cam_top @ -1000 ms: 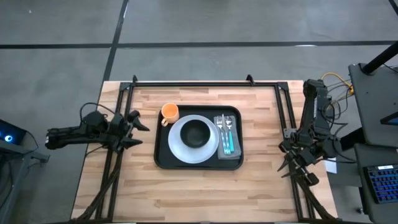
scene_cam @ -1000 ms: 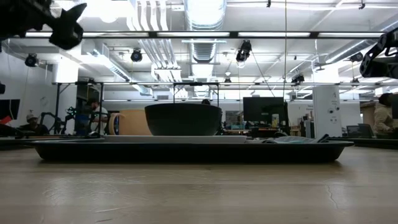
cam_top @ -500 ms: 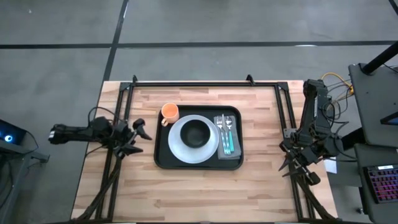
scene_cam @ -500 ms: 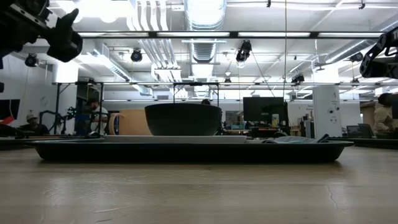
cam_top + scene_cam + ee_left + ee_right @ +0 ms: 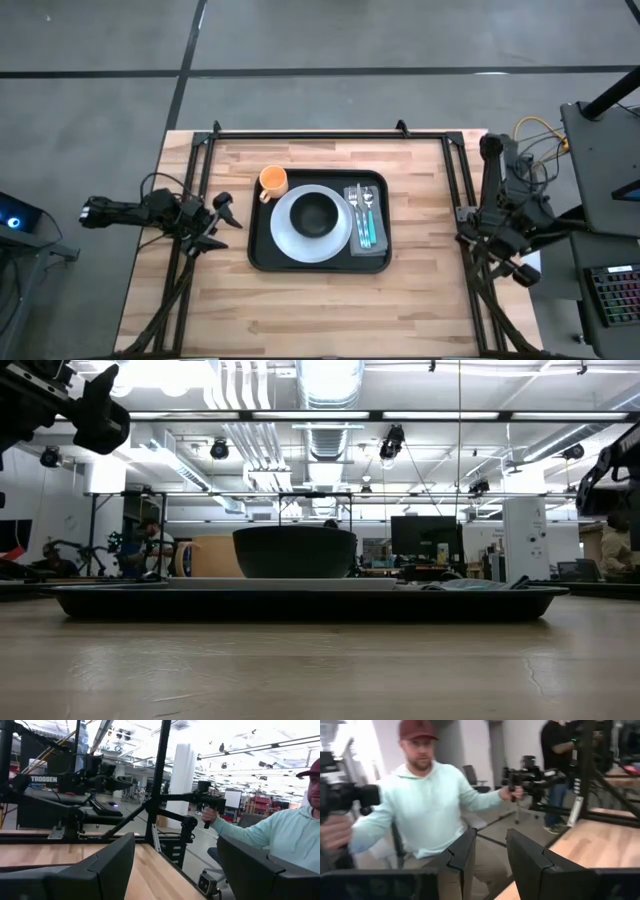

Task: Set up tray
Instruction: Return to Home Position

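- My right end effector point(image 5: 491, 834) has just swung back past the tabletop point(image 5: 300, 310) edge, narrowly parted, empty.
- Left end effector point(image 5: 176, 840) released wide, parked left.
- Tray point(image 5: 264, 256) sits loaded mid-tabletop; I'd call setup finished.

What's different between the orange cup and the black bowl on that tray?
The cup is orange, the bowl black. The bowl is wider than the cup. The bowl sits on the white plate mid-tray; the cup stands straight on the tray, at a corner. Both are upright, openings up.
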You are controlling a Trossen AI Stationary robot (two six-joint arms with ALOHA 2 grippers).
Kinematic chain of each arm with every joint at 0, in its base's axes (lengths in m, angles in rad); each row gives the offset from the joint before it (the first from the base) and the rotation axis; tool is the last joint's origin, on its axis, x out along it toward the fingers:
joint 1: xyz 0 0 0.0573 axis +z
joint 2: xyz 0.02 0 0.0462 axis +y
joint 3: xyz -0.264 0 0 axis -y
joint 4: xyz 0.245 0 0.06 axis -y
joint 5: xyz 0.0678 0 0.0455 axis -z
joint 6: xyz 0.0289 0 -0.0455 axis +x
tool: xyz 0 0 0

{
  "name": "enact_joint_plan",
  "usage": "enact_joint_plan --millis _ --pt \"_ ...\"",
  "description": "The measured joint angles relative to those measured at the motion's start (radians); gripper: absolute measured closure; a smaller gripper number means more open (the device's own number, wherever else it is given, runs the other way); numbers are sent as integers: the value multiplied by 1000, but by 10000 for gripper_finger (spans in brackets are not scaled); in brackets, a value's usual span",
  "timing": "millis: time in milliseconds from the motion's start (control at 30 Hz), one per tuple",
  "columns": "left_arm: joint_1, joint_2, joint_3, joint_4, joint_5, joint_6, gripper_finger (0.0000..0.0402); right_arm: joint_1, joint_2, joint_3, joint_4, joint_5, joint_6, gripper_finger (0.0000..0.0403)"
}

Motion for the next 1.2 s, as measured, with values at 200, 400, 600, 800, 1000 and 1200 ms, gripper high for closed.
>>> enact_joint_plan --millis 200,400,600,800,1000,1200 --pt "0 0 0 0 0 -5 140 0 -109 0 -112 -51 -8 313" --pt "0 0 0 -3 -1 -7 140 0 -198 -1 -133 -173 -26 312" --pt "1 0 -1 -3 -3 -7 140 0 -193 19 -134 -290 -83 308" --pt "1 18 -1 -3 -3 -8 140 0 -197 17 -126 -289 -118 316" --pt "1 54 -3 -4 -3 -8 140 0 -197 -76 -133 -289 -106 318" --pt "1 98 -3 -4 -2 -8 140 0 -197 -121 -126 -345 -85 311"
